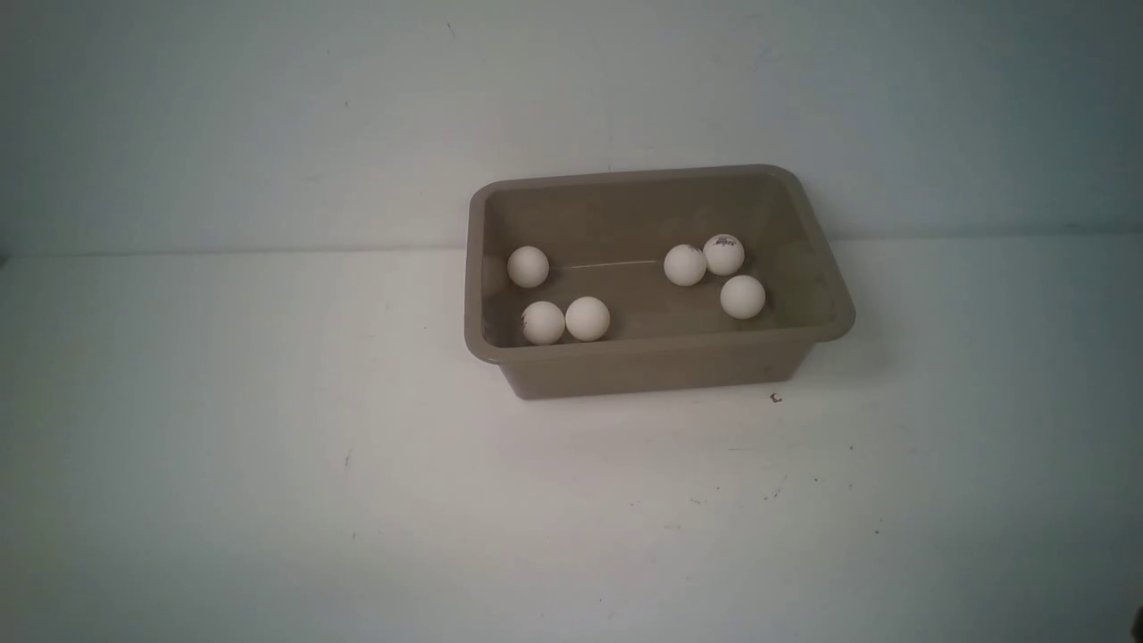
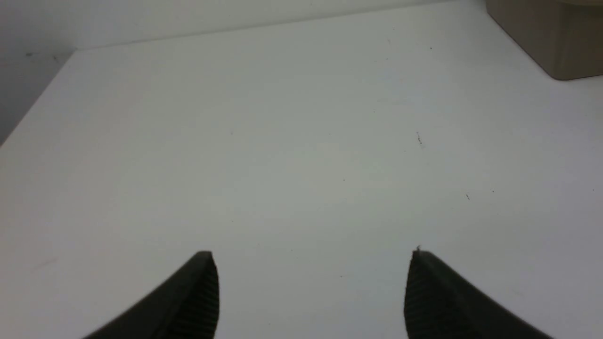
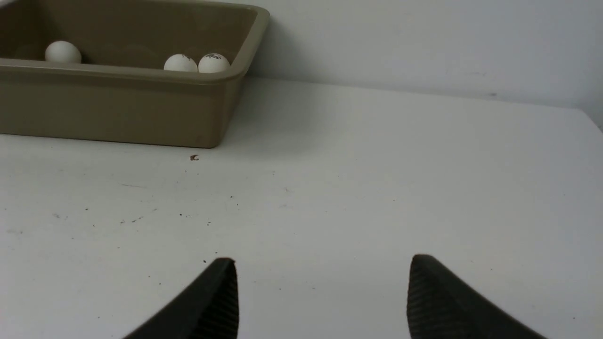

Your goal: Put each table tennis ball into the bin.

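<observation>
The taupe bin (image 1: 656,359) stands on the white table right of centre, against the back wall. Several white table tennis balls lie on its floor: one at back left (image 1: 528,266), a touching pair at front left (image 1: 565,321), a pair at back right (image 1: 704,260) and one beside them (image 1: 742,296). Neither arm shows in the front view. My left gripper (image 2: 311,256) is open over bare table, with only the bin's corner (image 2: 556,37) in its view. My right gripper (image 3: 322,261) is open over bare table, well short of the bin (image 3: 118,106), where three balls (image 3: 197,63) peek over the rim.
A small dark speck (image 1: 775,398) lies on the table just in front of the bin's right corner. The table's left edge (image 2: 37,103) shows in the left wrist view. A pale wall rises right behind the bin.
</observation>
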You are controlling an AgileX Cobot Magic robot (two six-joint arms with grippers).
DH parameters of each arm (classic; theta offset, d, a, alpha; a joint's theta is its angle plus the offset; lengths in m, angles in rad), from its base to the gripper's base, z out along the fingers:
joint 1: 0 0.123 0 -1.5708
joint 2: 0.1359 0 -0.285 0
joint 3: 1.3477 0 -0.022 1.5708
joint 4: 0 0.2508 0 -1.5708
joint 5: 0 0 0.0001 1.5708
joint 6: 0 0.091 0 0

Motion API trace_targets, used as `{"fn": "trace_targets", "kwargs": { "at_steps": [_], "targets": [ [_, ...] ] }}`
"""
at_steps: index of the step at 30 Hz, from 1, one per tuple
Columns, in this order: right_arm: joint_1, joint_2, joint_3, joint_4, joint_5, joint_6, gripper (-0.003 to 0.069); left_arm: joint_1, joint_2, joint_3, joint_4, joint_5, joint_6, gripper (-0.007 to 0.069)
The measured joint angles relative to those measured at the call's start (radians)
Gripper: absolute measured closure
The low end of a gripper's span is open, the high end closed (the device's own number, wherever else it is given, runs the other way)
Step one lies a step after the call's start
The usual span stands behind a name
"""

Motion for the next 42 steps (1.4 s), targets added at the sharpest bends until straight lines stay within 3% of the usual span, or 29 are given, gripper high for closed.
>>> {"fn": "trace_targets", "kwargs": {
  "at_steps": [42],
  "targets": [
    [0.000,0.000,0.000,-0.003,-0.001,0.005,0.0216,-0.034,0.000,0.000,0.000,0.000,0.000,0.0146]
  ]
}}
